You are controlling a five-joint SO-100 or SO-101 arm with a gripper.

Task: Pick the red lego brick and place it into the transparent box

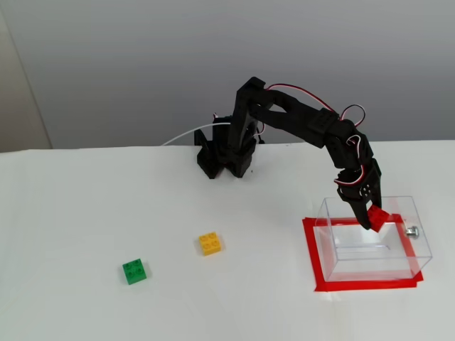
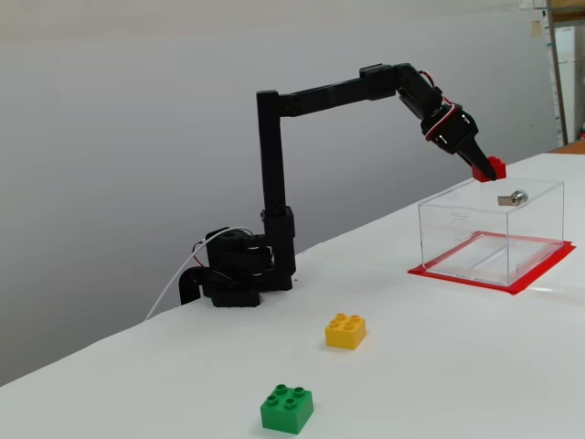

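The red lego brick (image 1: 378,218) is pinched in the closed end effector (image 1: 372,222), held in the air just above the open top of the transparent box (image 1: 419,245). It is probably light, rigid and smooth-sided, so a squeeze across two flat opposite faces suits it; a loose pinch could let it slip. The box, thin-walled and likely easy to nudge, sits inside a red tape rectangle (image 1: 311,249) on the tabletop (image 1: 85,206). The yellow brick (image 1: 210,243) and green brick (image 1: 134,271) lie well apart, obstructing nothing.
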